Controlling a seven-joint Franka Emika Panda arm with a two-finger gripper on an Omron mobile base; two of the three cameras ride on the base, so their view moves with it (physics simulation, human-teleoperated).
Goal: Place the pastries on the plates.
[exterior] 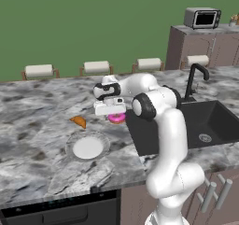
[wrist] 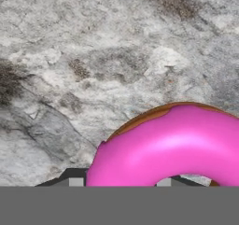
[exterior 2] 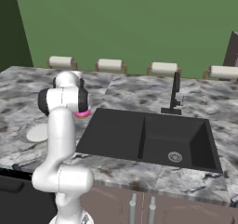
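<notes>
The donut [wrist: 177,144] is a ring with glossy bright pink icing on top and a thin brown edge of dough under it (the hole shows at the bottom of the hand view). It lies on the grey marbled table [exterior: 37,102], just beside the left edge of the black sink [exterior: 196,126]. The gripper [exterior: 113,113] stands over it, pressed in on the donut. The croissant [exterior: 78,121], golden-orange and curved, lies near the white plate [exterior: 87,147] with its grey rim.
</notes>
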